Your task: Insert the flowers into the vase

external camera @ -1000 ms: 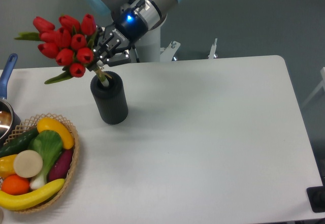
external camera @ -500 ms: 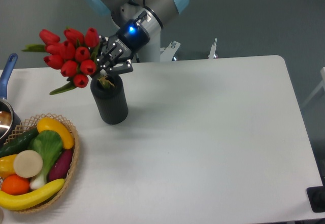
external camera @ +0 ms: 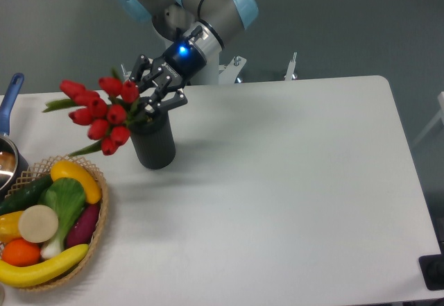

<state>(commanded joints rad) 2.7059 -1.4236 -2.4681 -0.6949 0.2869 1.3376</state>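
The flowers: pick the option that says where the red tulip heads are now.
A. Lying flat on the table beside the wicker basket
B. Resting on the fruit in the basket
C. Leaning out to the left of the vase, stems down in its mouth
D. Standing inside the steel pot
C: the flowers tilt out left of the vase, stems entering its mouth, with the gripper just above the rim.

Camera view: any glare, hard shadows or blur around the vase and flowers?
Fixed camera: soft, even light; only a faint shadow beside the vase on the table; no glare apart from a blue light glowing behind the pincer; flowers slightly soft, image low-resolution.
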